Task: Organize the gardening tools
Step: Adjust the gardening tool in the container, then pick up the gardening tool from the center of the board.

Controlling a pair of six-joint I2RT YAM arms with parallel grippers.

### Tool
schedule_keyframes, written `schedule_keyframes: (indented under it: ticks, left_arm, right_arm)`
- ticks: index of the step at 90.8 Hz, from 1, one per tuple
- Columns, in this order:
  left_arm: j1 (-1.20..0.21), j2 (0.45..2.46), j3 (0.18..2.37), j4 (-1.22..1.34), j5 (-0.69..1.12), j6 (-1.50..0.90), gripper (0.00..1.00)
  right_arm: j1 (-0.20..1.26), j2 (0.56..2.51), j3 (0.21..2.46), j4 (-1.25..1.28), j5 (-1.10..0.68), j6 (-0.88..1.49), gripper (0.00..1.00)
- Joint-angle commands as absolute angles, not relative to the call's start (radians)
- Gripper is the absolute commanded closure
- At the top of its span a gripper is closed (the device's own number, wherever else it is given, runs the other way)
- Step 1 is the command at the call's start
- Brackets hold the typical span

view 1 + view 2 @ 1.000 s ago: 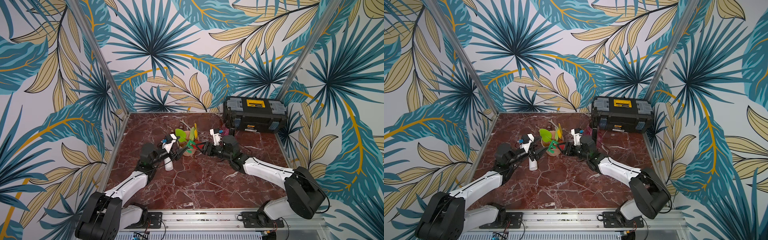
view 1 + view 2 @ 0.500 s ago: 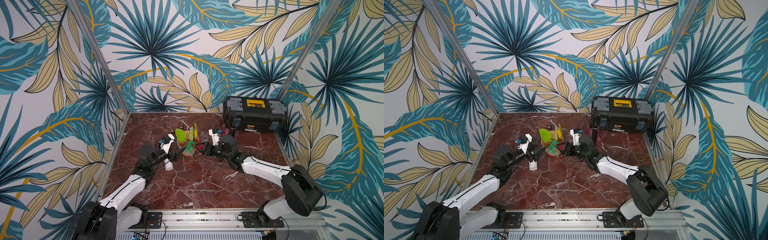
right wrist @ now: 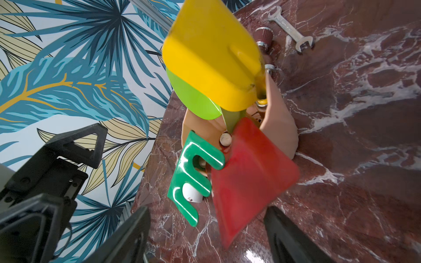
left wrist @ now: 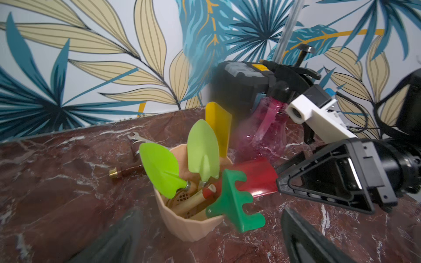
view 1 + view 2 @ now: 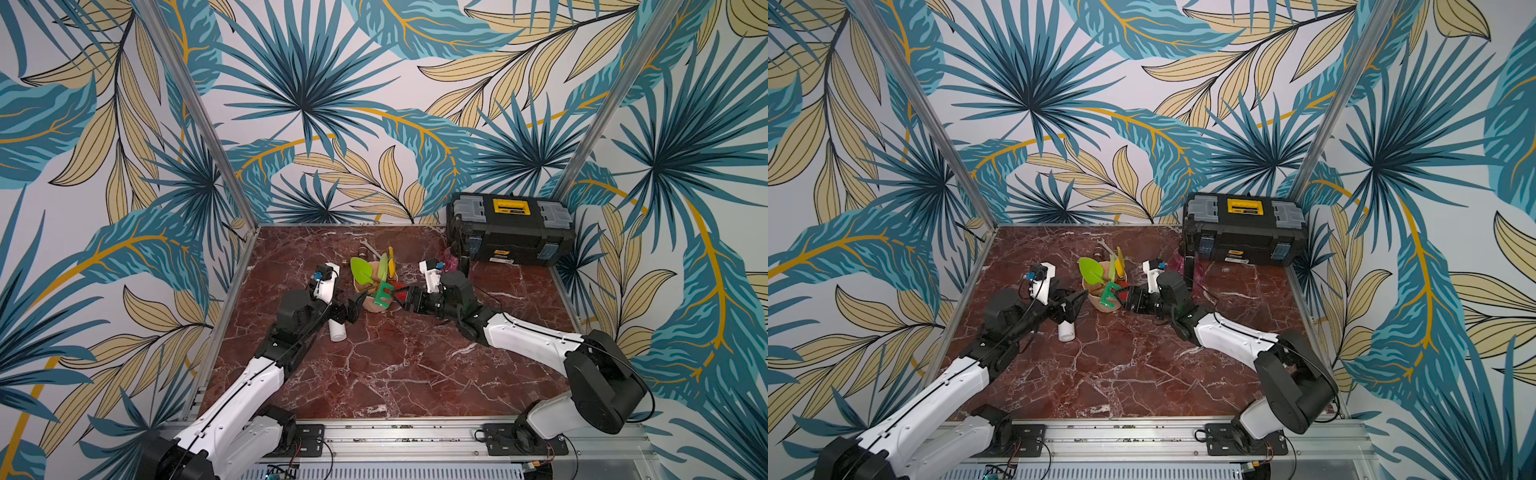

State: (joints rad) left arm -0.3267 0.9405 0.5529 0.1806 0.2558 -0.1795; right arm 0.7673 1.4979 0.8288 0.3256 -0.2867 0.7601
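A peach pot [image 5: 376, 306] stands mid-table and holds the gardening tools with their wooden handles down. In it are two lime-green trowels [image 4: 159, 168] [image 4: 202, 150], a yellow scoop [image 4: 218, 127], a red shovel [image 4: 257, 177] and a green rake [image 4: 232, 200]. My left gripper [image 5: 353, 305] is open just left of the pot, with a finger [image 4: 118, 239] on either side and not touching it. My right gripper [image 5: 405, 299] is open on the pot's right. The blurred red shovel [image 3: 250, 168] blade hangs between its spread fingers [image 3: 287, 232], free of both.
A black toolbox [image 5: 511, 232] sits at the back right, with a pink spray bottle [image 5: 451, 262] in front of it. Behind the pot lie a silver wrench [image 3: 289, 29] and brass fittings [image 4: 114, 173]. A white cylinder [image 5: 337, 330] lies under my left gripper.
Both grippers have opened wider beside the pot. The left arm has drawn back left from the pot and turned; the right arm has barely shifted. The red shovel now leans free in the pot.
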Motion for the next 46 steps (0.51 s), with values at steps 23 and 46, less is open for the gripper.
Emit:
schedule_keyframes:
  ticks: [23,46]
  left_arm:
    - [-0.331,1.021,0.871,-0.516,-0.08,-0.43,0.0]
    - [-0.331,1.095,0.95,-0.751,-0.167,-0.54,0.0]
  right_arm:
    - [0.767,1.395,0.845,0.089,-0.177,0.705,0.07]
    - [0.766,1.356,0.861,-0.019,-0.126,0.694,0.06]
